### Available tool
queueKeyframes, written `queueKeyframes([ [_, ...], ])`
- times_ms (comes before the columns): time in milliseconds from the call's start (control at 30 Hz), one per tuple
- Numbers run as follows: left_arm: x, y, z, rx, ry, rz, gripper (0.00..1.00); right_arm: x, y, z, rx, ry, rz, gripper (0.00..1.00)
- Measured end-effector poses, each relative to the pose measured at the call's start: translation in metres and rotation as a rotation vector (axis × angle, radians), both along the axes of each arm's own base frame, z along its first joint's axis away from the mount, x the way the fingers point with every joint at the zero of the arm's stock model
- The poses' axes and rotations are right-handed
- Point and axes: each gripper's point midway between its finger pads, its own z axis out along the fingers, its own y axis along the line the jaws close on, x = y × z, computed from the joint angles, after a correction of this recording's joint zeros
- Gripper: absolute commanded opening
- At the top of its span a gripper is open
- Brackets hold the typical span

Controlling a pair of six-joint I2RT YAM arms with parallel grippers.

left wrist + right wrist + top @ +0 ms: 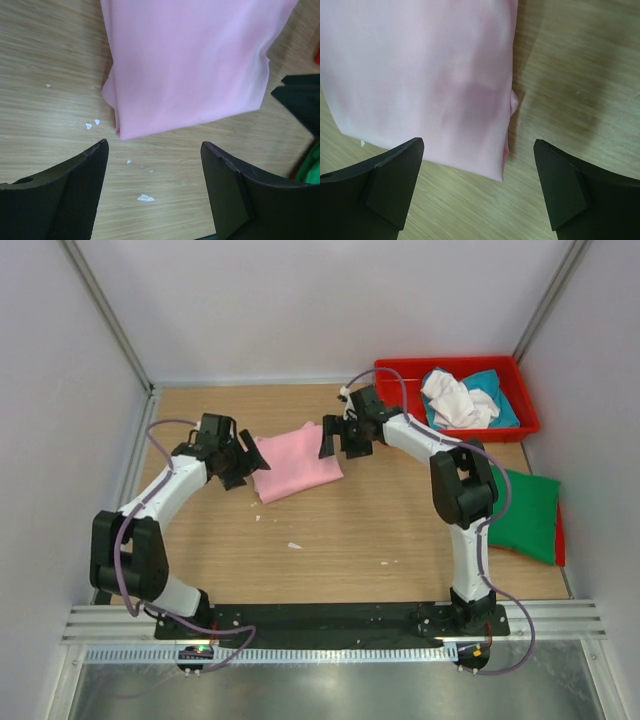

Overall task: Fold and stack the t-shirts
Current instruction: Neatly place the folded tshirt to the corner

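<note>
A light pink t-shirt lies folded into a rectangle on the wooden table between my two grippers. It fills the upper part of the left wrist view and of the right wrist view. My left gripper is open and empty, just off the shirt's left edge. My right gripper is open and empty at the shirt's right corner. A dark green t-shirt lies folded at the right. White and teal shirts sit crumpled in the tray.
A red plastic tray stands at the back right. Small white scraps lie on the table in front of the pink shirt, also seen in the left wrist view. White walls enclose the table on three sides.
</note>
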Motion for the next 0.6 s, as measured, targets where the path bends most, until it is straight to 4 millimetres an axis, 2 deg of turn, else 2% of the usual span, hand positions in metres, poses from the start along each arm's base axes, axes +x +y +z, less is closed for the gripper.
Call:
queueKeyframes([
  [100, 0.012, 0.004, -0.013, 0.006, -0.004, 0.038, 0.72, -0.015, 0.001, -0.019, -0.011, 0.041, 0.014, 0.90],
  [233, 0.034, 0.012, -0.045, 0.024, 0.022, 0.079, 0.67, -0.027, 0.001, -0.034, -0.010, 0.073, 0.020, 0.88],
  [400, 0.058, 0.027, -0.080, 0.012, 0.061, 0.119, 0.67, -0.027, 0.005, -0.038, 0.014, 0.051, 0.015, 0.84],
  [467, 0.069, 0.027, -0.083, -0.005, 0.061, 0.123, 0.67, -0.028, 0.006, -0.038, 0.027, 0.038, 0.010, 0.81],
  [600, 0.107, 0.016, -0.076, -0.057, -0.003, 0.094, 0.62, -0.034, 0.013, -0.039, 0.065, 0.031, 0.000, 0.72],
])
